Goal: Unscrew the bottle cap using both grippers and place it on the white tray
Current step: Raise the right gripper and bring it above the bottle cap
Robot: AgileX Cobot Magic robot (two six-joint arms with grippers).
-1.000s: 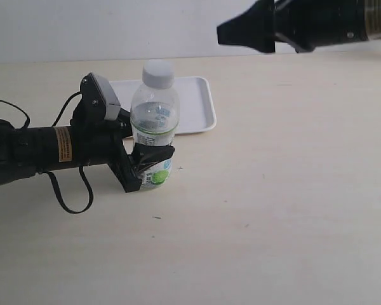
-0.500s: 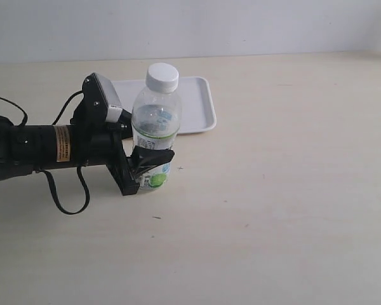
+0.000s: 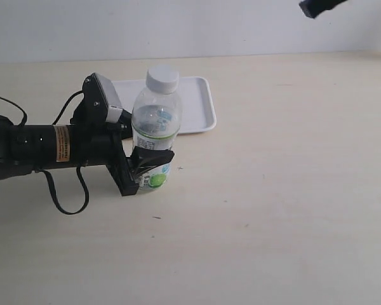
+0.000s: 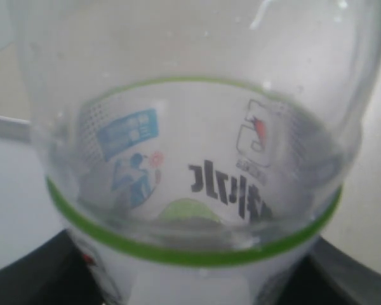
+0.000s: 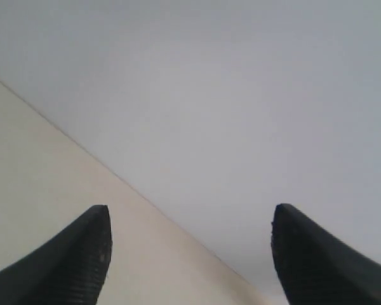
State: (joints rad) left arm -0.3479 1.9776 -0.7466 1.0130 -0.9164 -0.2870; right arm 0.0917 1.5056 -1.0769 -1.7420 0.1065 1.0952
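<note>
The clear bottle [image 3: 155, 130] is held upright just above the table, its white cap [image 3: 162, 78] screwed on top. My left gripper [image 3: 145, 166] is shut on the bottle's lower labelled part, reaching in from the left. Up close in the left wrist view, the bottle [image 4: 190, 159] fills the picture, green band and dark lettering showing. Behind the bottle lies the white tray [image 3: 193, 108], with nothing on it. Only a black tip of my right arm [image 3: 317, 6] shows at the top right edge. In the right wrist view my right gripper [image 5: 189, 244] is open, holding nothing, facing the wall.
A black cable [image 3: 63, 197] loops from the left arm onto the table. The beige tabletop [image 3: 273, 190] stretches to the right and front of the bottle. A pale wall [image 3: 209, 25] runs along the back.
The right arm rose from above the tray out of view, then its tip reappeared at the top right corner. The left gripper and bottle stayed almost still.
</note>
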